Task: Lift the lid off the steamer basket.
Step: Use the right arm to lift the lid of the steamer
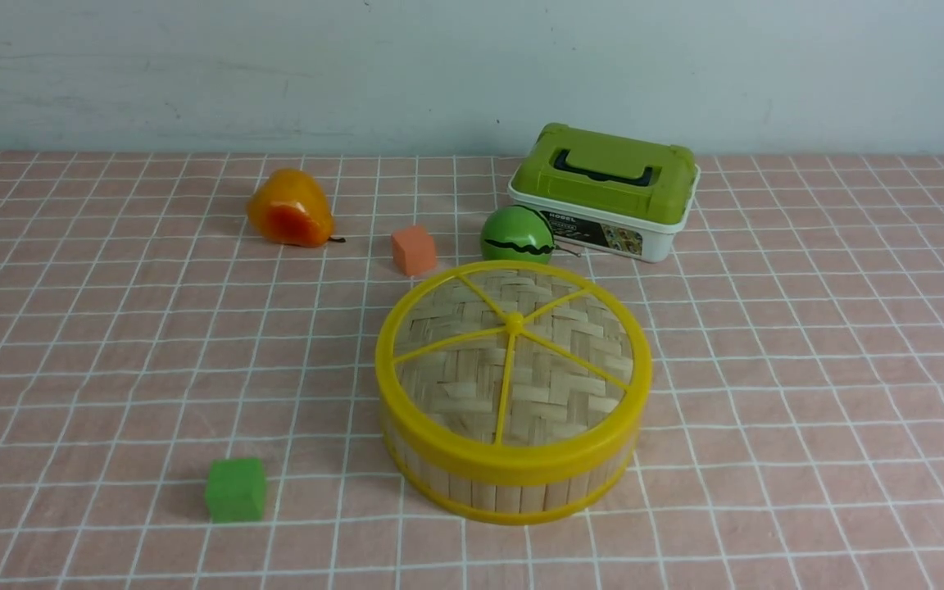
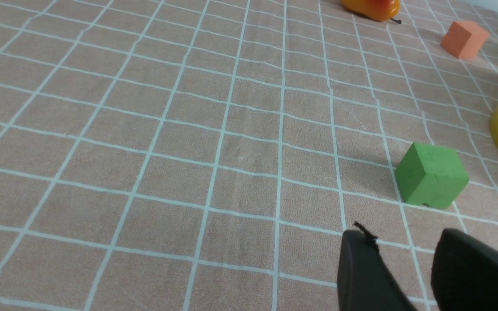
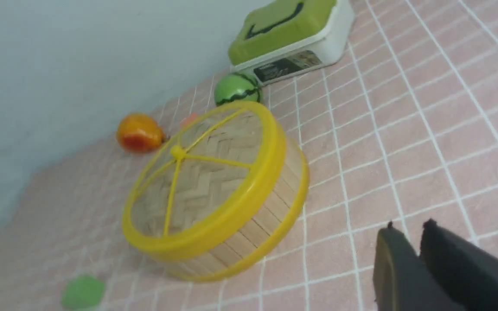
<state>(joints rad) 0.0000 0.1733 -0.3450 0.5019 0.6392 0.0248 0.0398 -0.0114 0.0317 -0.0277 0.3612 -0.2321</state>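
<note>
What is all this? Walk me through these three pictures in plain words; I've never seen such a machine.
This is a robot with two arms, each ending in a pair of dark fingers. The wide picture is shot from between the arms, looking forward; neither arm shows in it. The other two pictures come from a camera on each wrist.

On the pink checked cloth stands a round bamboo steamer basket with its lid on. Behind it lie a striped green ball, an orange cube, an orange toy fruit and a green-topped white box. A green cube sits at the front left.

The left fingers stand slightly apart near the green cube. The right fingers are closed together, apart from the basket. Neither pair holds anything.
</note>
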